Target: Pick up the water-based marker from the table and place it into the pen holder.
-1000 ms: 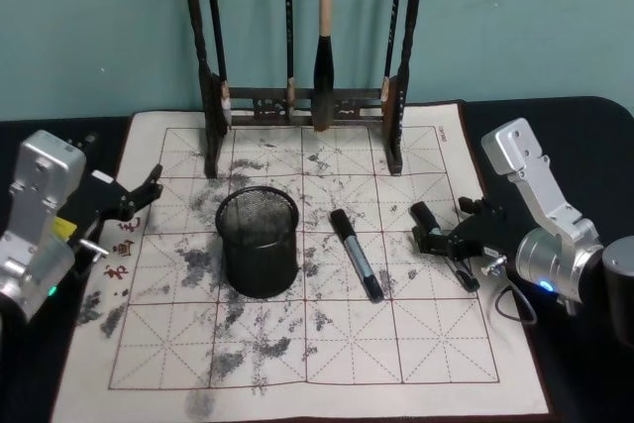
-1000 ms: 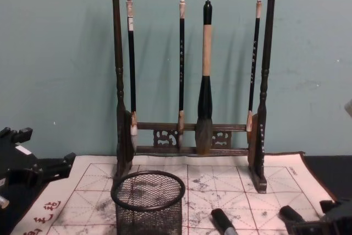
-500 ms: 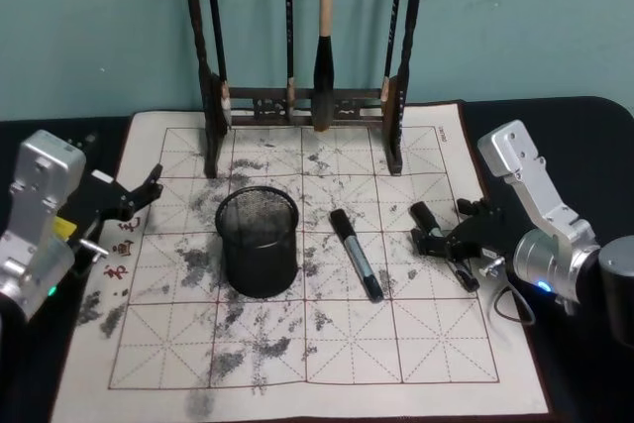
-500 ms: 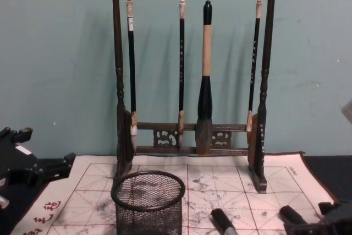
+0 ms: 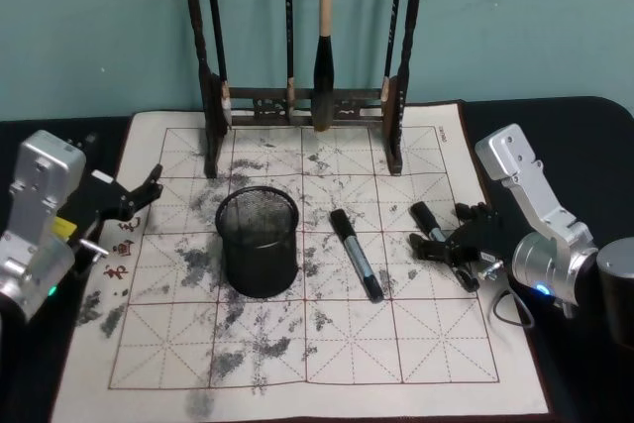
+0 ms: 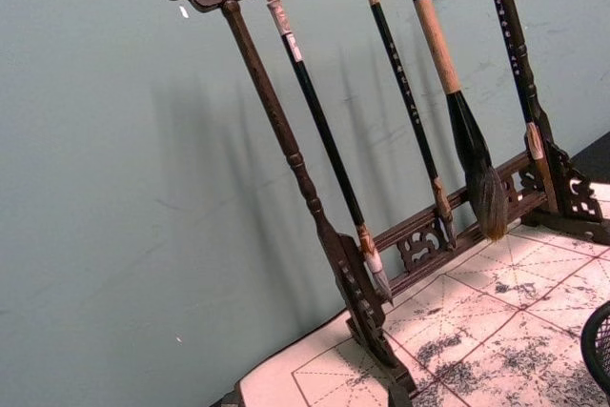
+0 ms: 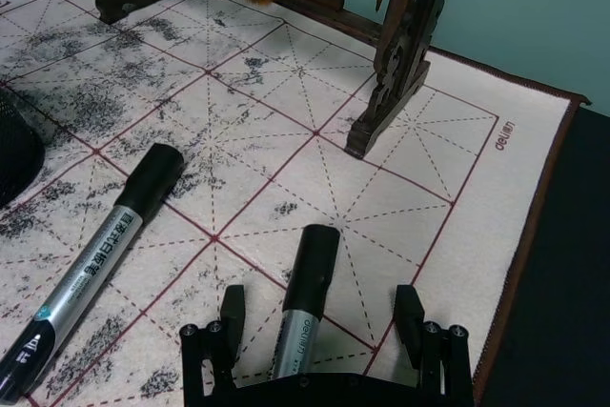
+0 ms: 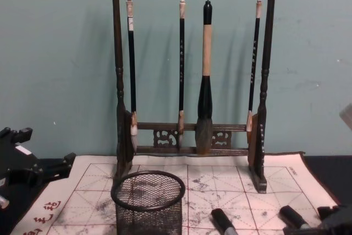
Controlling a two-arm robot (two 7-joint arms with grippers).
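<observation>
Two black-capped, grey-barrelled water-based markers lie on the ink-stained practice mat (image 5: pixel 327 344). One marker (image 5: pixel 357 255) rests just right of the pen holder (image 5: pixel 258 245), a round black mesh cup standing upright. The other marker (image 5: pixel 428 220) lies farther right, and my right gripper (image 5: pixel 446 240) is open around it. In the right wrist view this marker (image 7: pixel 305 293) runs between the two spread fingers of the right gripper (image 7: pixel 320 316), which are not touching it. My left gripper (image 5: pixel 139 195) is parked, open, at the mat's left edge.
A tall dark wooden brush rack (image 5: pixel 302 106) with several hanging brushes stands at the back of the mat, behind the pen holder (image 8: pixel 147 202). Black tabletop (image 5: pixel 584 136) surrounds the mat. The front edge of the mat is clear of objects.
My right arm has shifted slightly left and lower, bringing its open fingers closer around the right-hand marker. The markers, the pen holder and the left arm have not moved.
</observation>
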